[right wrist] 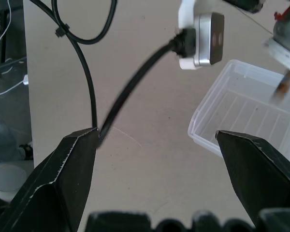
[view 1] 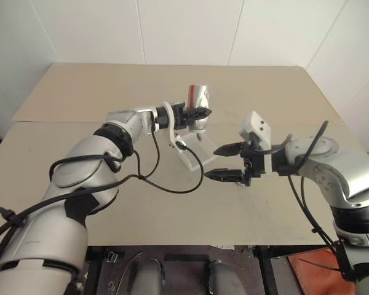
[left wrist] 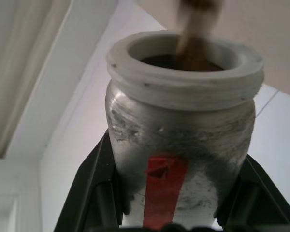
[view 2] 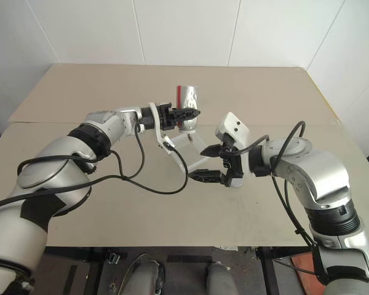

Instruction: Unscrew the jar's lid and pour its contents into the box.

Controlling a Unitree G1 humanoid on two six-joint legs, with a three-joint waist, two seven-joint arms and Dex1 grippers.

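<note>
My left gripper [view 1: 198,114] is shut on the jar [view 1: 199,98], a silvery body with a red stripe. The jar is tipped mouth-down, its white threaded mouth [left wrist: 183,72] uncovered. It hangs over the translucent white box [right wrist: 241,116], which rests on the table. Brown contents [left wrist: 195,38] spill from the mouth, and one brown piece [right wrist: 284,87] drops toward the box. My right gripper [view 1: 211,163] hovers just right of the box, open, nothing between its fingers. The lid is on the table under my right gripper, partly in view.
The beige table [view 1: 264,209] stretches wide around the box. A black cable [view 1: 166,184] droops from my left wrist in a loose loop. An orange object [view 1: 320,276] lies on the floor below the table's right front corner.
</note>
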